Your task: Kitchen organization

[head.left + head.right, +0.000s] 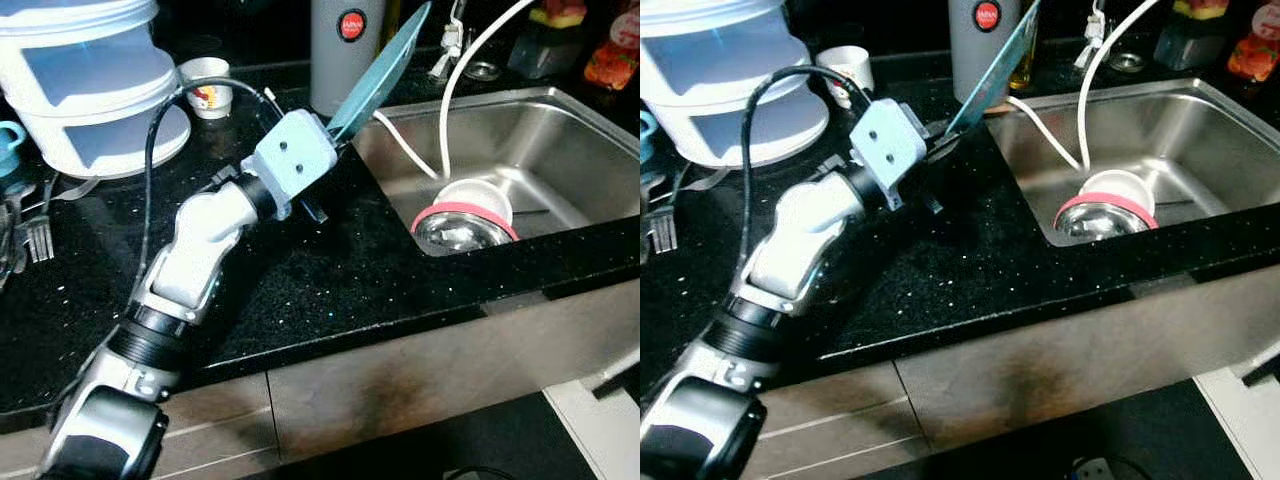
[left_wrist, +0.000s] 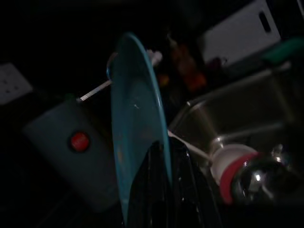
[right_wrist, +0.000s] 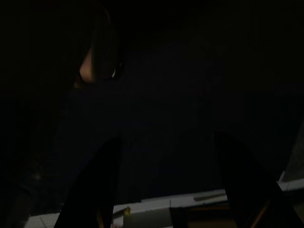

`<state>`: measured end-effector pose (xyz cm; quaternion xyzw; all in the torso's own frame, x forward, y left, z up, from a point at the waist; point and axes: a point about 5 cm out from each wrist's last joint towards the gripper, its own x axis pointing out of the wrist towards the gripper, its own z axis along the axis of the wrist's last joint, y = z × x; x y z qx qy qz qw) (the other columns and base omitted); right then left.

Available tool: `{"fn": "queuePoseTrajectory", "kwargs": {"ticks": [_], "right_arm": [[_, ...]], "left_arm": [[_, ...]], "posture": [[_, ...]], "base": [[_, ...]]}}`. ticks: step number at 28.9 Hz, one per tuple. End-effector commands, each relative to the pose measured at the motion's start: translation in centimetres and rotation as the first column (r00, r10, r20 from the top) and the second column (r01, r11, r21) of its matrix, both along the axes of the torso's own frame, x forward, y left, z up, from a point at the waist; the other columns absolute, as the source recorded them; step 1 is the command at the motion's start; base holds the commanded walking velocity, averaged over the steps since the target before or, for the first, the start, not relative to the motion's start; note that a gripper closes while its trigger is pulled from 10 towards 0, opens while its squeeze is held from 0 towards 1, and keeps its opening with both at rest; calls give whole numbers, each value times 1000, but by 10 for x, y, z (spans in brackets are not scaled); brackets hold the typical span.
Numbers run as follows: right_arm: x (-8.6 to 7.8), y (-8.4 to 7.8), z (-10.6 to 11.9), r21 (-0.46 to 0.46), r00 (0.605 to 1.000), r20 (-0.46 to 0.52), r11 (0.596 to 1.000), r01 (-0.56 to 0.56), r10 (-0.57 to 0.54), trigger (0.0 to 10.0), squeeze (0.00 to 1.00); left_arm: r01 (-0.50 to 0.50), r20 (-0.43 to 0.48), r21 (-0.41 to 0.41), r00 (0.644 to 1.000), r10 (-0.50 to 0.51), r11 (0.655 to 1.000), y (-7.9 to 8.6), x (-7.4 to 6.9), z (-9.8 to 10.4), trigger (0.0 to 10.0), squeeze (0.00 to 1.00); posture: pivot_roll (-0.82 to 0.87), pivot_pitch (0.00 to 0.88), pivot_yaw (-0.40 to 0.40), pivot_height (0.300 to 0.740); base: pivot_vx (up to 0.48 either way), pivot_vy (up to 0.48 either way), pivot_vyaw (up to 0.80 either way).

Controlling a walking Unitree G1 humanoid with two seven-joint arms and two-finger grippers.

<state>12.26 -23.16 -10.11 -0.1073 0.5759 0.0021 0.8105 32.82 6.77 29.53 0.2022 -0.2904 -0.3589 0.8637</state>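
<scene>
We take the stainless steel sink (image 1: 560, 130) set in the black speckled countertop (image 1: 330, 280) as our landmark. Our left gripper (image 1: 330, 135) is clamped on the lower edge of a thin teal plastic plate (image 1: 385, 65), holding it on edge and tilted, raised above the counter just beside the sink's back-left corner. Pinching the rim is probably the only way two slim fingers can carry something so flat, and carrying it on edge keeps it clear of the things around it. In the left wrist view the plate (image 2: 135, 123) looks smooth and shallow, with a few faint marks on its face; we cannot tell whether it is clean.

Just behind the plate, off the sink's back-left corner, stands a grey cylindrical canister with a red round badge (image 1: 345, 50). Inside the sink, towards its front-left corner, lie a white cup with a pink band (image 1: 475, 205) and a shiny metal bowl (image 1: 455, 232), touching each other, with a white hose (image 1: 470, 60) running down to them. Well to the left of the sink sit stacked white and translucent blue containers (image 1: 85, 80).

Our right gripper (image 3: 164, 185) hangs idle in the dark, its fingers spread apart and holding nothing.
</scene>
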Motion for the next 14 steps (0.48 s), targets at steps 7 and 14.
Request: {"fn": "queuePoseTrajectory", "kwargs": {"ticks": [7, 14], "right_arm": [[-6, 4, -3, 23, 999, -28, 999, 40, -40, 10000, 0], [-5, 5, -3, 29, 999, -24, 999, 42, -42, 10000, 0]], "left_arm": [[162, -109, -391, 969, -220, 906, -1, -21, 35, 8510, 0], [195, -118, -427, 956, -268, 883, -7, -27, 35, 10000, 0]], "posture": [[-4, 21, 6, 740], [0, 17, 8, 740]], "base": [[0, 0, -571], [0, 0, -800]]}}
